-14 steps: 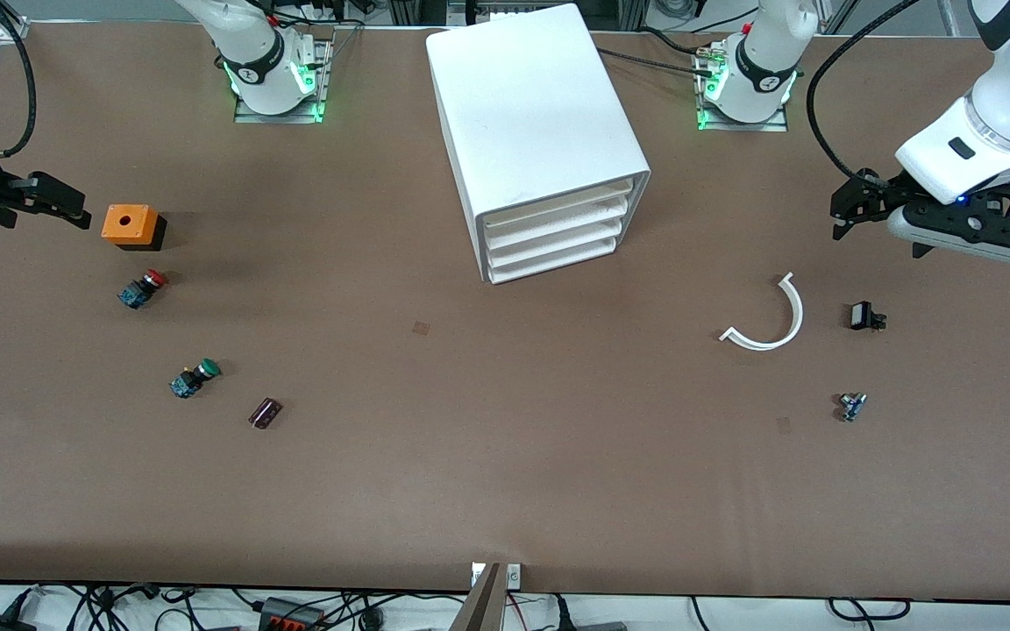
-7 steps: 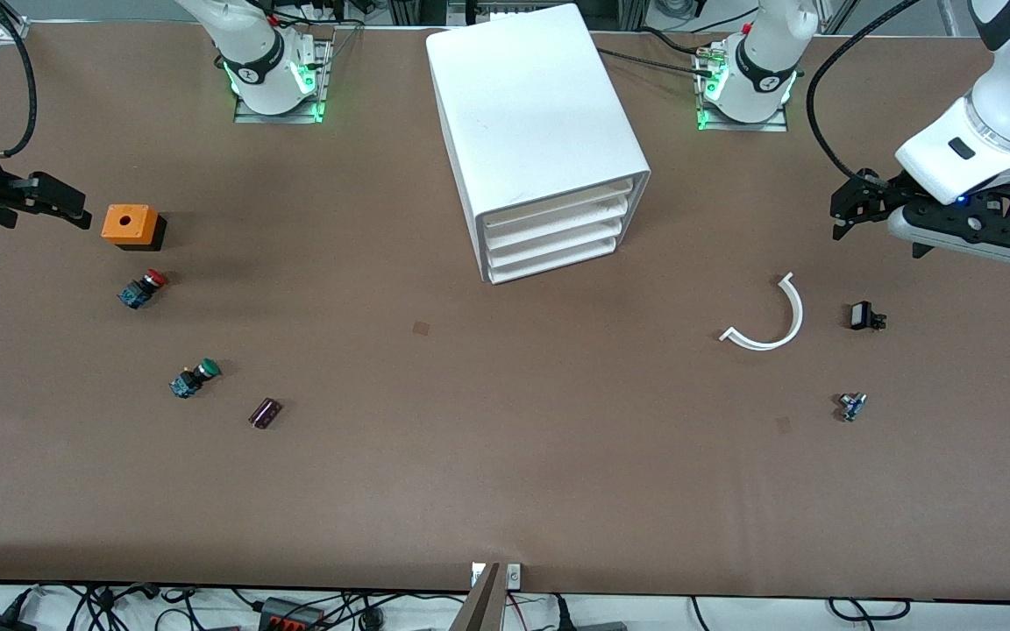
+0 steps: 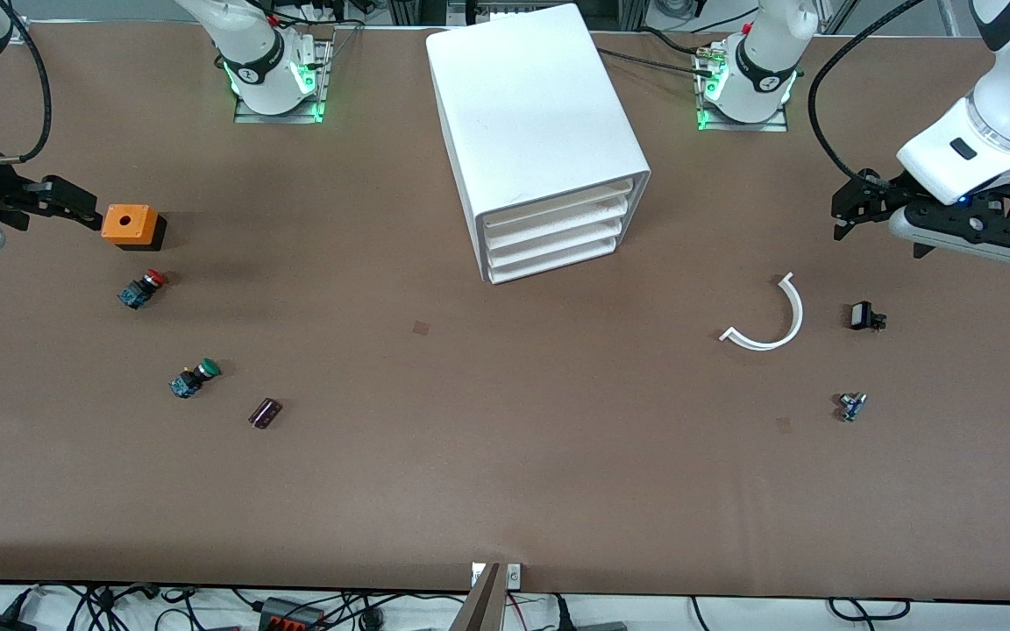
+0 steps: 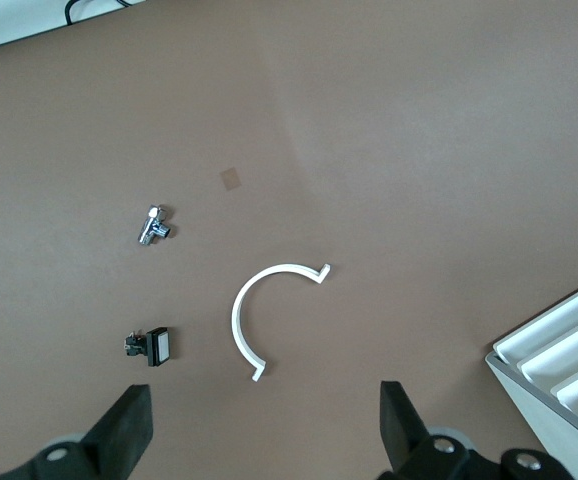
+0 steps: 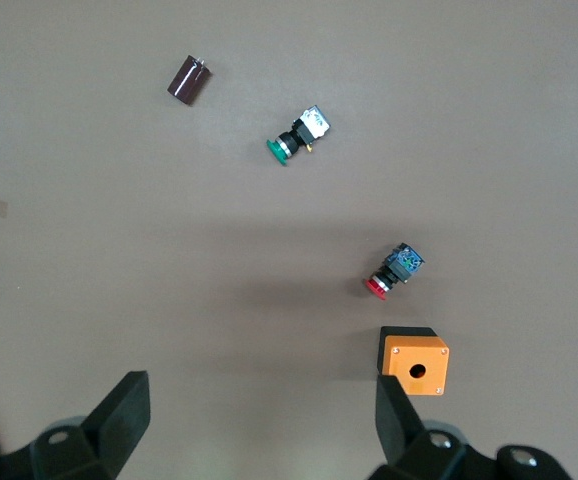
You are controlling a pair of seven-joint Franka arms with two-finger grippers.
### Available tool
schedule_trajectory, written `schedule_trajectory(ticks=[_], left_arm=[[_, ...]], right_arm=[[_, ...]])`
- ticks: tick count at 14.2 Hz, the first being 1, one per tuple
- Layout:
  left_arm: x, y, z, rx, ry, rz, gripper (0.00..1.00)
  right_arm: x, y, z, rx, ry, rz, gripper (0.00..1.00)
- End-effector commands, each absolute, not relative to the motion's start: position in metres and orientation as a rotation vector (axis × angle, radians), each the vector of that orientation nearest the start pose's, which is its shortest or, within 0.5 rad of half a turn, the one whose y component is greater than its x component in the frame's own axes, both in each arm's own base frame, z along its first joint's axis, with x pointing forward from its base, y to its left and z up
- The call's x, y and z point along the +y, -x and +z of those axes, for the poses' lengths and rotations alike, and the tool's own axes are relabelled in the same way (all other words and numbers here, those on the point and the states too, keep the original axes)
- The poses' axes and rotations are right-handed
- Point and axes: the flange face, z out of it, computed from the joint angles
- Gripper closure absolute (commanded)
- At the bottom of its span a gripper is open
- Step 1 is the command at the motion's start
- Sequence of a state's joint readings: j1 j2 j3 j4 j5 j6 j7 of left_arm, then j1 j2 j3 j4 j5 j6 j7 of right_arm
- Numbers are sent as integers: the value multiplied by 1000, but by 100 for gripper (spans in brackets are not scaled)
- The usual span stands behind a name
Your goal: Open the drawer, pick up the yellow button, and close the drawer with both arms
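Observation:
The white cabinet [image 3: 531, 114] stands at the middle of the table near the bases; its corner shows in the left wrist view [image 4: 569, 365]. The drawer [image 3: 558, 205], uppermost of four alike, is shut like the three below it. The orange-yellow button is out of view. My left gripper [image 3: 847, 215] is open and empty over bare table at the left arm's end; it also shows in the left wrist view [image 4: 264, 430]. My right gripper [image 3: 75, 208] is open and empty beside an orange box [image 3: 130, 224] at the right arm's end; it also shows in the right wrist view [image 5: 259, 420].
A red-capped button [image 3: 143, 288], a green-capped button [image 3: 195, 378] and a dark cylinder [image 3: 265, 413] lie at the right arm's end. A white curved strip [image 3: 777, 320], a black switch [image 3: 864, 316] and a small metal part [image 3: 852, 406] lie at the left arm's end.
My right gripper has moved a little toward the orange box. The left arm has barely moved. The drawers stay shut.

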State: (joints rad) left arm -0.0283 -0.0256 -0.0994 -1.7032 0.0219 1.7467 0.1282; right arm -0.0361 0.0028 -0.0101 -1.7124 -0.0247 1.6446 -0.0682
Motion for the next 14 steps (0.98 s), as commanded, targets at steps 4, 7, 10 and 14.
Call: schedule_trajectory(ticks=[4, 7, 10, 14], left_arm=[[-61, -563, 591, 375, 3087, -90, 0], [-60, -563, 591, 373, 3085, -90, 0], [-61, -562, 591, 375, 3087, -86, 0], [-61, -562, 590, 375, 3085, -81, 0]], right_arm=[[18, -562, 558, -168, 3123, 108, 0], [37, -566, 556, -196, 3100, 107, 0], [64, -573, 548, -264, 3093, 122, 0], [79, -579, 536, -279, 3042, 144, 0]])
